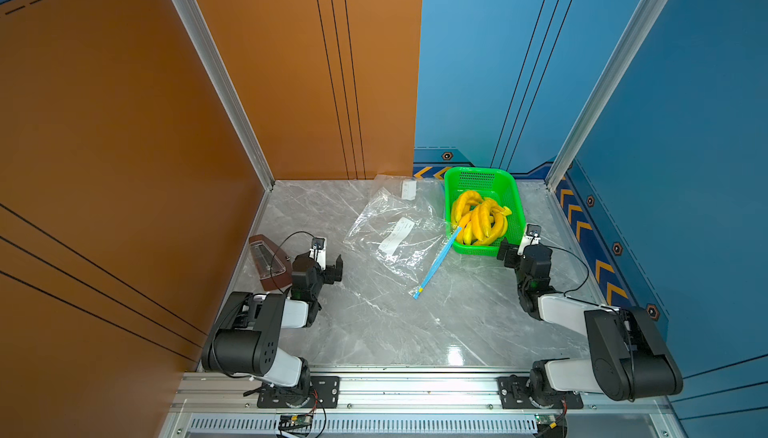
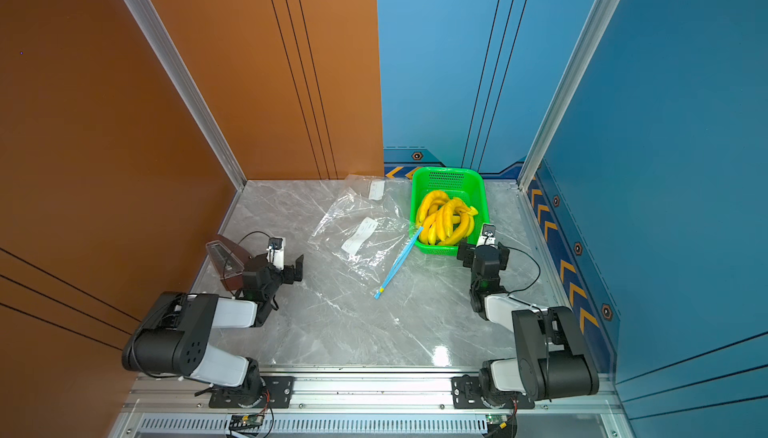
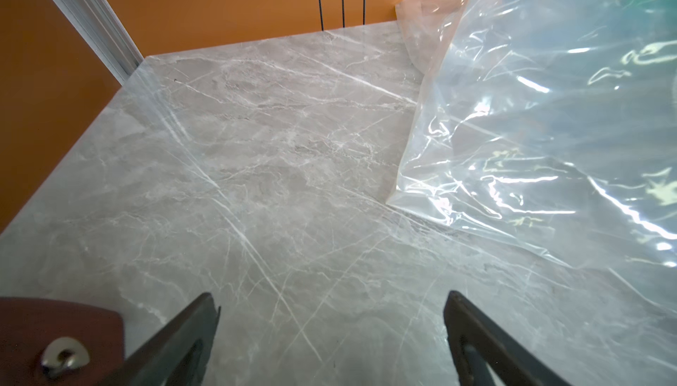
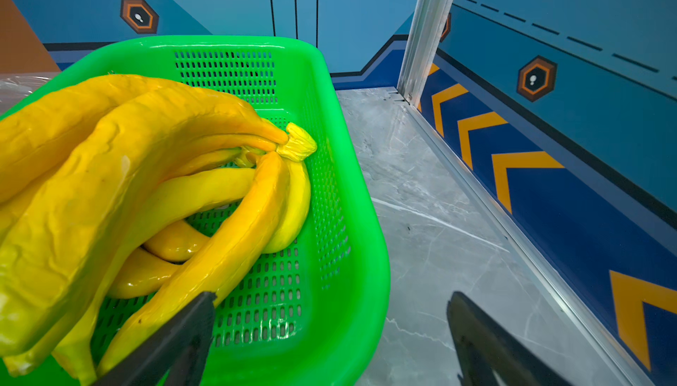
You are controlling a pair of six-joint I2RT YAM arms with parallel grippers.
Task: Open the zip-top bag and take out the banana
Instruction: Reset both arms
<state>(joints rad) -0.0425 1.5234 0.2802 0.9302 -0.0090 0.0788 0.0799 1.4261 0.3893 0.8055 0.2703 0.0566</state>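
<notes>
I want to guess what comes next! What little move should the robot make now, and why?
Probably draw the right arm back from the basket. The bananas lie in the basket, and the bag lies flat on the table with nothing yellow showing inside. The jaws of this arm and of the left arm stand open, holding nothing. So the job looks done.

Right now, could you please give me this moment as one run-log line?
zip-top bag: on table, no banana visible inside | bananas: in green basket | left gripper: open, empty | right gripper: open, empty, by basket
</notes>
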